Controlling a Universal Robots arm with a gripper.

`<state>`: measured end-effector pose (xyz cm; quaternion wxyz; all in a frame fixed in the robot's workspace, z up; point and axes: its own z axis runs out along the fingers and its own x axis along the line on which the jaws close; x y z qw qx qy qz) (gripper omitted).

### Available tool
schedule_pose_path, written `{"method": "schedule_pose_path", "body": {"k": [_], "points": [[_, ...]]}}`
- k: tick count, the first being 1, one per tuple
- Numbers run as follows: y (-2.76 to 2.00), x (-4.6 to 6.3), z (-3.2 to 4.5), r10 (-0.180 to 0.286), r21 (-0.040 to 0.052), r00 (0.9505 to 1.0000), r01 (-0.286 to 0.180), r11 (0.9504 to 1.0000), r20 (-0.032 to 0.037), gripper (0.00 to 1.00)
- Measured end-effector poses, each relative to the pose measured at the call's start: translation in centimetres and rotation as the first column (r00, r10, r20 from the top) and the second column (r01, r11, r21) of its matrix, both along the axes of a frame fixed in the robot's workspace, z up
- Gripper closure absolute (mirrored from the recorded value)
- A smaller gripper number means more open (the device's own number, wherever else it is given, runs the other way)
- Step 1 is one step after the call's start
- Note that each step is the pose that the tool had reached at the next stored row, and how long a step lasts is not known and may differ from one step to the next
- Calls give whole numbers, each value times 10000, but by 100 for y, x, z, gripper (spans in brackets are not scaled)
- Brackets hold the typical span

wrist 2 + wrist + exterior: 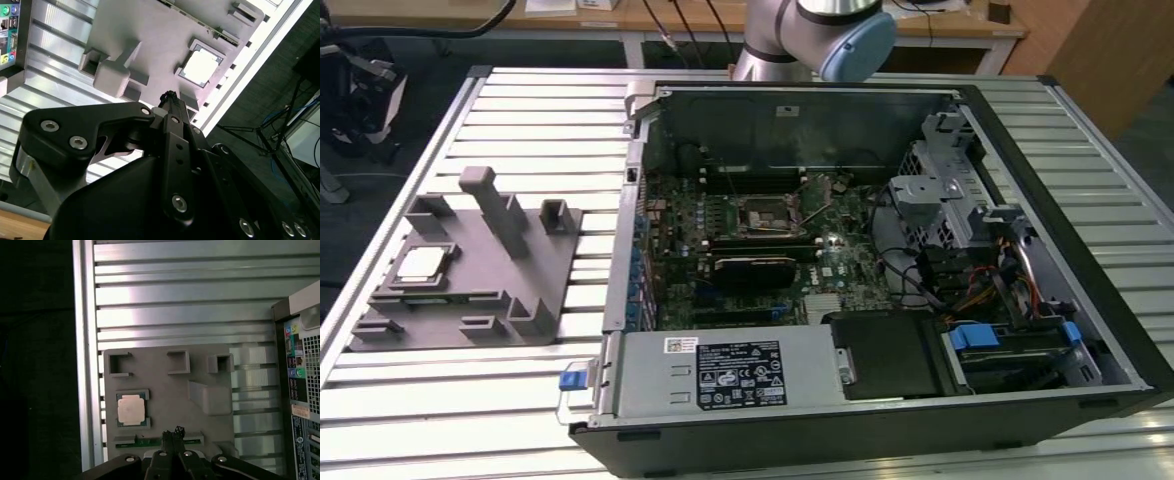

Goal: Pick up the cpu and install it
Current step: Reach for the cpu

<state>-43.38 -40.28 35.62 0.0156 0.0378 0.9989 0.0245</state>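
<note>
One cpu [132, 408] sits recessed in the grey block [165, 390] — my gripper [172, 433] hovers nearby, jaws pinched together, empty.

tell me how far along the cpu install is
Nothing looks done yet. The cpu lies in its recess on the grey fixture, outside the open computer case. Nothing is in hand: in the first wrist view the gripper hangs above the fixture near the cpu, shut and empty. Both the pickup and the install in the case are left.
</note>
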Motion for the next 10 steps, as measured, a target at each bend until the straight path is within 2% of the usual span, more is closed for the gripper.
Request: {"method": "schedule_pose_path", "body": {"k": [10], "points": [[0,-163,-181,0,1,10000,0,10000,2,89]]}}
